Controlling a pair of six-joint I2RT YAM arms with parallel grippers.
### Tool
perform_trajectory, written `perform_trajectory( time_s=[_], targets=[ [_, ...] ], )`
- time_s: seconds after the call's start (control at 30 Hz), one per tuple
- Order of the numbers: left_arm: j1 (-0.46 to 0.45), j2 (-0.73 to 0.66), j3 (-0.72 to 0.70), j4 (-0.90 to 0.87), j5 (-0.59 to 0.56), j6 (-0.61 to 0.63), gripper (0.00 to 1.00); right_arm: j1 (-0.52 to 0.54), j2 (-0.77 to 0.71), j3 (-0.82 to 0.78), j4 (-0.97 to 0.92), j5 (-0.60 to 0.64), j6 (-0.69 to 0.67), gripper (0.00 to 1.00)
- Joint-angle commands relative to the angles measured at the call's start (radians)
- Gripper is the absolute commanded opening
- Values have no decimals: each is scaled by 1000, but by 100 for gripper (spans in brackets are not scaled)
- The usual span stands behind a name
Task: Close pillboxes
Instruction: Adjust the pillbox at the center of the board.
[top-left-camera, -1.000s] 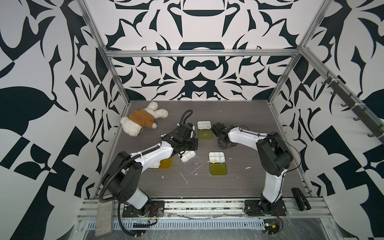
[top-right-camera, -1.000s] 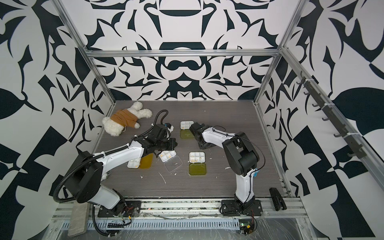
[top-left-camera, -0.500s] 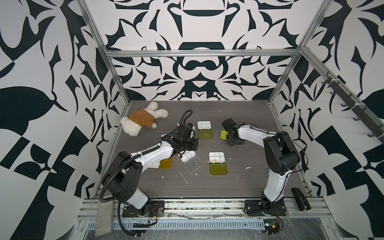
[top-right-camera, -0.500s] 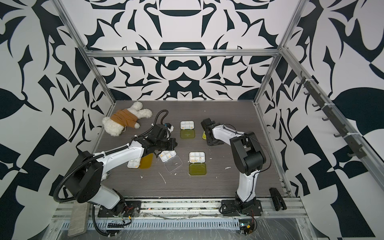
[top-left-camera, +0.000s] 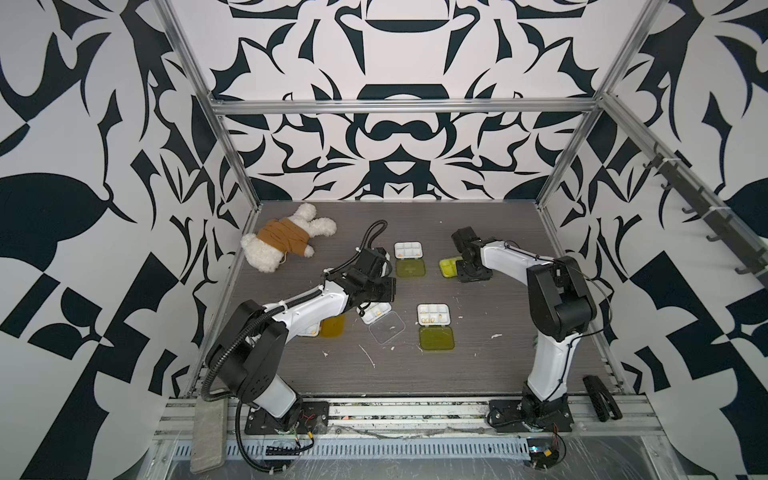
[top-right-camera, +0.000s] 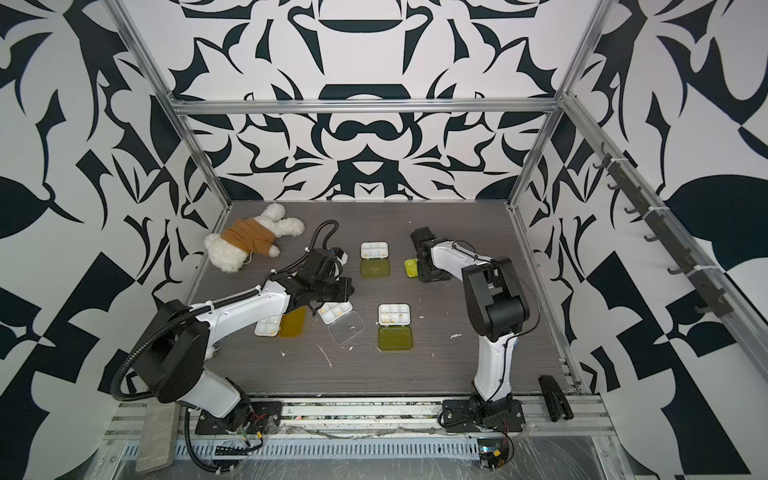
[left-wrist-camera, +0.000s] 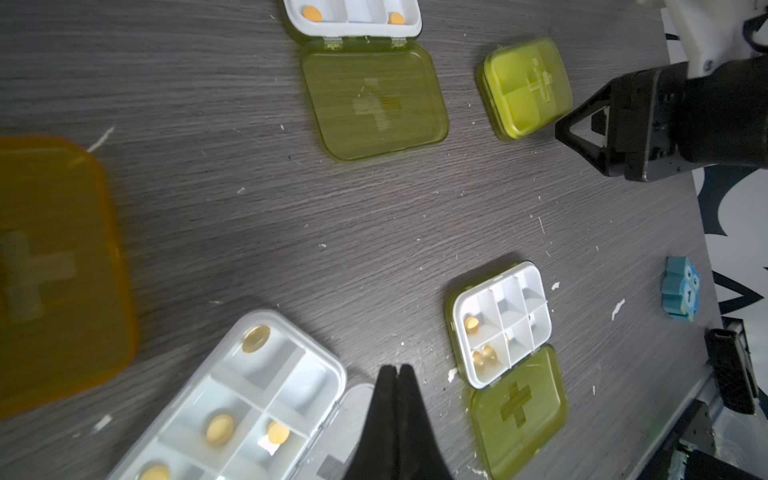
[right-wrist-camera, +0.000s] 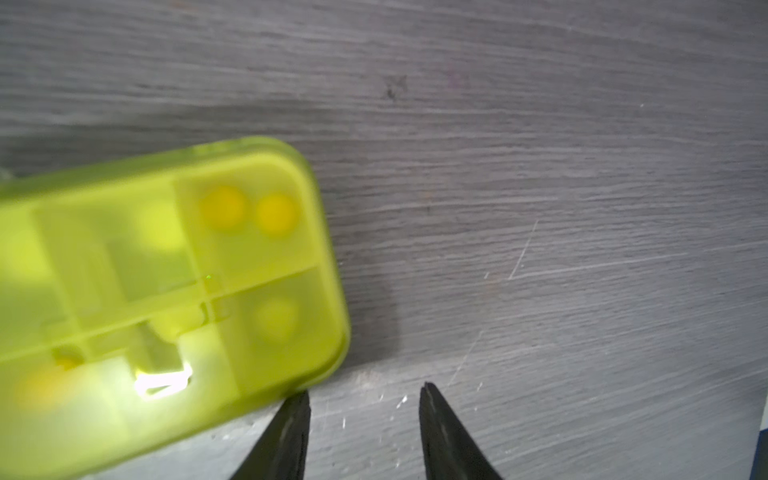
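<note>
Read with the back wall as 12 o'clock in both top views, the closed yellow-green pillbox (top-left-camera: 450, 267) lies flat on the bench (top-left-camera: 478, 365) at 9 o'clock of the right pincer (top-left-camera: 468, 272), just beside it. That pincer's wrist view shows its jaws standing moderately wide with only bare bench between them. One fingertip (right-wrist-camera: 297, 411) sits at a corner of the box, but I cannot tell whether it touches. Yellow pills (right-wrist-camera: 276, 214) show blurred through the shut lid. The left pincer (left-wrist-camera: 397, 368) is pressed fully together and holds nothing. It hangs over the hinge edge of the clear pillbox (top-left-camera: 376, 312), which lies open at its 6 o'clock with its see-through lid flat beyond the tray. The near open yellow-green pillbox (top-left-camera: 433, 313) lies at 4 o'clock of the left pincer and the far open yellow-green pillbox (top-left-camera: 409, 250) at 1 o'clock. Each of these two has its lid folded flat at 6 o'clock of its white tray. The amber pillbox (top-left-camera: 332, 328) lies open at 8 o'clock, its tray mostly hidden under the left arm. The one mark to be read is a raised cross (left-wrist-camera: 376, 108) moulded into the middle of each tinted lid. In the left wrist view it shows on the amber lid, both open green lids and the closed box.
</note>
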Motion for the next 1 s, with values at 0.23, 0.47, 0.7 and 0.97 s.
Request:
perform_trajectory(
  time_s=[0.23,0.47,0.7,0.97],
  targets=[
    [13,15,63,-44,-22,27,2,2,-93,85,-10,-106,-14,46],
    [19,-3,77,-66,-31,36,3,2,1,140,-3,-109,-25,45],
    [21,-7,76,-72,-35,37,3,2,22,118,5,-103,-25,45],
    [21,5,76,-66,-24,34,3,1,37,47,42,-95,-17,44]
  ],
)
